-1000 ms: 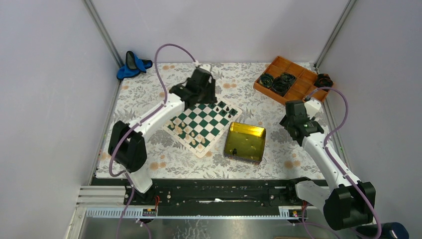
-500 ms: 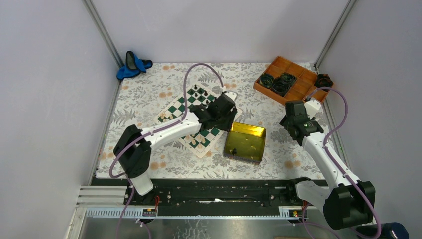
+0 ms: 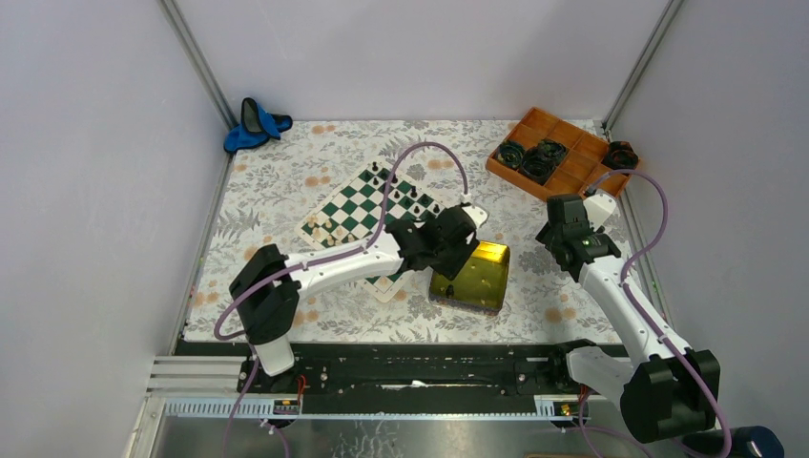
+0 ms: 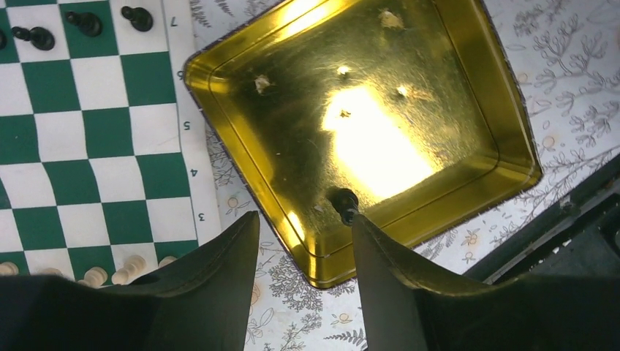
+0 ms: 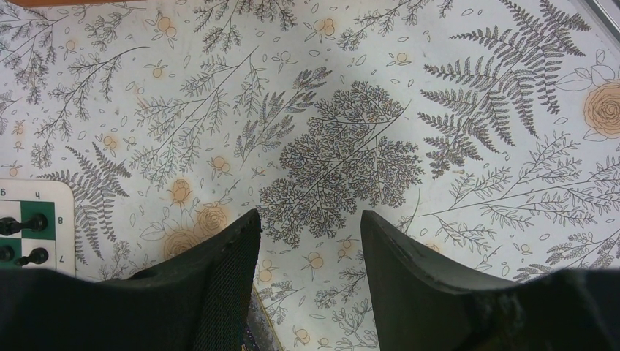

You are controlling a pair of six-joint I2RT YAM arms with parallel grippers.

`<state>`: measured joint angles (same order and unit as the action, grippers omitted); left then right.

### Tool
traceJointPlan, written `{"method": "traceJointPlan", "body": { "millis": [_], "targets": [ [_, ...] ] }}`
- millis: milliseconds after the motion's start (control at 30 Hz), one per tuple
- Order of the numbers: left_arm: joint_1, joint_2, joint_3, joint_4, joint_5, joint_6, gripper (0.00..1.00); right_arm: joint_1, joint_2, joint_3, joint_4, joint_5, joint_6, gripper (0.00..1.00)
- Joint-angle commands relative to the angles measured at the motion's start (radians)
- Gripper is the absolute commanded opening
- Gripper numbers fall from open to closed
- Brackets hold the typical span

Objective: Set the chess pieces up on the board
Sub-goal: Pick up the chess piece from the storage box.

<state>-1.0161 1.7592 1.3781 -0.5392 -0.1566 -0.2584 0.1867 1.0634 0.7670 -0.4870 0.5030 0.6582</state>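
The board (image 3: 358, 205) lies at the table's middle, green and white checks with a cream border. Black chess pieces (image 3: 412, 197) line its far right side and cream ones (image 3: 329, 227) its near left side. My left gripper (image 3: 458, 258) is open and empty above the near left corner of the yellow tin tray (image 3: 488, 277). In the left wrist view the gripper (image 4: 305, 219) hangs over the tray's rim (image 4: 512, 131), with one black piece (image 4: 343, 203) lying inside, just ahead of the right finger. My right gripper (image 3: 570, 250) is open and empty over bare cloth (image 5: 308, 216).
An orange compartment tray (image 3: 572, 176) with black coiled items stands at the back right. A blue object (image 3: 253, 129) lies at the back left. The board's corner with black pieces (image 5: 22, 223) shows at the right wrist view's left edge. Walls enclose the table.
My left arm has swung from the board's far side rightward and nearer, over the tin tray. The board's far rows have come into view. The right arm has not moved.
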Motion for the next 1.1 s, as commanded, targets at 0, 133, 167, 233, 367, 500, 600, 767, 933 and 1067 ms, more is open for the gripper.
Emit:
{"method": "traceJointPlan", "body": {
  "millis": [0, 133, 167, 233, 367, 500, 600, 767, 933, 1067],
  "targets": [
    [-0.029, 0.009, 0.011, -0.014, 0.036, 0.087, 0.56, -0.007, -0.004, -0.002, 0.017, 0.009, 0.015, 0.60],
    [-0.047, 0.025, 0.020, -0.033, 0.061, 0.116, 0.56, -0.007, -0.001, -0.005, 0.019, 0.010, 0.018, 0.60],
    [-0.051, 0.030, 0.022, -0.039, 0.067, 0.122, 0.56, -0.007, -0.002, -0.005, 0.019, 0.011, 0.018, 0.60],
    [-0.055, 0.040, 0.024, -0.048, 0.075, 0.130, 0.56, -0.007, -0.002, -0.006, 0.019, 0.010, 0.019, 0.60],
    [-0.061, 0.056, 0.021, -0.057, 0.090, 0.140, 0.56, -0.007, -0.002, -0.009, 0.018, 0.014, 0.021, 0.60],
    [-0.066, 0.070, 0.022, -0.056, 0.111, 0.146, 0.55, -0.007, 0.002, -0.009, 0.020, 0.015, 0.023, 0.60],
    [-0.071, 0.076, 0.022, -0.057, 0.116, 0.151, 0.53, -0.008, 0.005, -0.009, 0.022, 0.014, 0.024, 0.60],
    [-0.074, 0.095, 0.024, -0.057, 0.133, 0.157, 0.52, -0.007, 0.006, -0.008, 0.022, 0.014, 0.023, 0.60],
    [-0.073, 0.119, 0.032, -0.056, 0.139, 0.158, 0.51, -0.007, 0.006, -0.008, 0.022, 0.016, 0.023, 0.60],
    [-0.073, 0.138, 0.030, -0.043, 0.131, 0.159, 0.50, -0.007, 0.007, -0.005, 0.022, 0.017, 0.022, 0.60]
  ]
}}
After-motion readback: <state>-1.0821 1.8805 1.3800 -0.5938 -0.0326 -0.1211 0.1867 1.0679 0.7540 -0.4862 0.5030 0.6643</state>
